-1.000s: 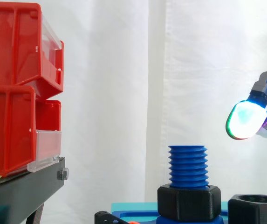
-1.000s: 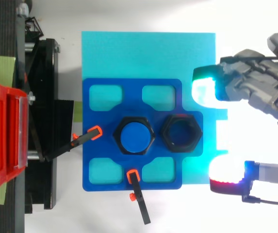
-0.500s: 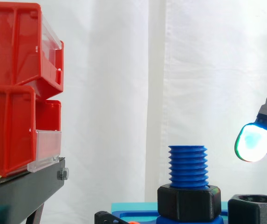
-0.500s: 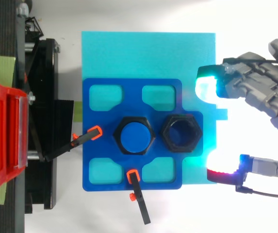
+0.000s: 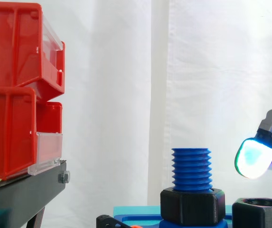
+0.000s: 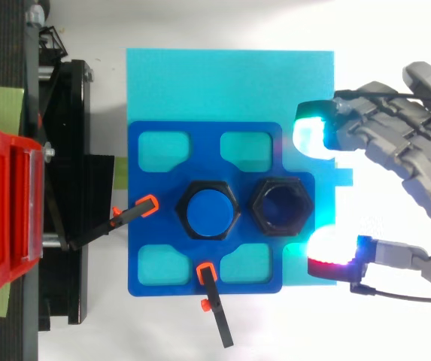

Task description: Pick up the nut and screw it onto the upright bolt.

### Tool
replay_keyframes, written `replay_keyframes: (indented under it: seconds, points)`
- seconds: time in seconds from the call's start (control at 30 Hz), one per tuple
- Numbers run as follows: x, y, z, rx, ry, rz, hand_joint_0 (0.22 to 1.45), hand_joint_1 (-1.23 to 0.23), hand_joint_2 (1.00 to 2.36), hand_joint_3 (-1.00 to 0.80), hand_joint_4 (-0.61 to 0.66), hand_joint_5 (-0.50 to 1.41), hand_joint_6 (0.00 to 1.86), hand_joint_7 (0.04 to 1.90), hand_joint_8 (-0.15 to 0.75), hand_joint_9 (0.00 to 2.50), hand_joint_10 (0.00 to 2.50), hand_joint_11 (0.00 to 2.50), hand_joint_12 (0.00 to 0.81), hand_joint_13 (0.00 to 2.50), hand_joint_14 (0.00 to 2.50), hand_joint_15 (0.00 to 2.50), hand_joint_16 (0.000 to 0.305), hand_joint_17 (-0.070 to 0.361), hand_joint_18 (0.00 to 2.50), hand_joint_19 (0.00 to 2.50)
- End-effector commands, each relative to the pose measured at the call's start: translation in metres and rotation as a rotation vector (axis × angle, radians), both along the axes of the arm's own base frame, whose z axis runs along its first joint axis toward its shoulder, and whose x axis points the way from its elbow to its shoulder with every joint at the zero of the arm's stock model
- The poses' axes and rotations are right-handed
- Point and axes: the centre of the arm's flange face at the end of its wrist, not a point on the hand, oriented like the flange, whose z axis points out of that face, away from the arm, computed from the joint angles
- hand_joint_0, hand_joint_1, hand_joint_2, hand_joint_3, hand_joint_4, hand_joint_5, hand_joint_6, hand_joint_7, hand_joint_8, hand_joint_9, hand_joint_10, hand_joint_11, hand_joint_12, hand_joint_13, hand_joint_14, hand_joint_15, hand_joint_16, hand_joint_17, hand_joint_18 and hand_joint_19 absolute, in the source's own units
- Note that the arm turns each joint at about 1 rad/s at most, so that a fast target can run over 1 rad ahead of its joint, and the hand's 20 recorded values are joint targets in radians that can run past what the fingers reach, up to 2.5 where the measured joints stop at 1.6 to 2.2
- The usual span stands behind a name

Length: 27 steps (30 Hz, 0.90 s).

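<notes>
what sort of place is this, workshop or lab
Probably a robotics lab bench: a white curtain backdrop, red bins on a black stand, and a blue bolt fixture near a robot hand.

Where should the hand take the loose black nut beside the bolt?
Probably two opposite outer flats of the nut, from above: it lies flat, bore up, with the upright bolt close beside it, blocking that side.

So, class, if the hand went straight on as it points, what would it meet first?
Probably the upright bolt, lined up between fingers and thumb of the open hand; the pads may pass above the nut.
</notes>
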Motion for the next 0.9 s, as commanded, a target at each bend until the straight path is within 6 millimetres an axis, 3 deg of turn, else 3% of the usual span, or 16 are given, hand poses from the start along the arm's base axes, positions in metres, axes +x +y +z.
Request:
replay_keyframes:
  seconds: [0.0, 0.1, 0.73, 0.87]
  points:
    - [0.002, 0.005, -0.012, -0.007, 0.012, 0.004, 0.45, -0.74, 1.0, -0.5, 0.23, -0.21, 0.5, 0.74, 0.308, 0.52, 0.0, 0.01, 0.397, 0.42, 0.0, 0.0, 0.052, 0.116, 0.36, 0.03]
    - [0.006, 0.008, -0.02, -0.005, 0.007, 0.01, 0.45, -0.73, 1.0, -0.5, 0.23, -0.21, 0.5, 0.74, 0.31, 0.51, 0.0, 0.01, 0.398, 0.42, 0.0, 0.0, 0.052, 0.117, 0.36, 0.03]
    - [0.011, 0.011, -0.018, -0.037, -0.002, 0.008, 0.41, -0.74, 1.0, -0.5, 0.24, -0.22, 0.5, 0.74, 0.321, 0.48, 0.0, 0.0, 0.416, 0.4, 0.0, 0.0, 0.057, 0.128, 0.36, 0.04]
    - [0.013, 0.009, -0.027, -0.043, 0.009, 0.004, 0.41, -0.74, 1.0, -0.5, 0.24, -0.22, 0.5, 0.75, 0.323, 0.48, 0.0, 0.01, 0.416, 0.4, 0.0, 0.0, 0.057, 0.128, 0.36, 0.03]
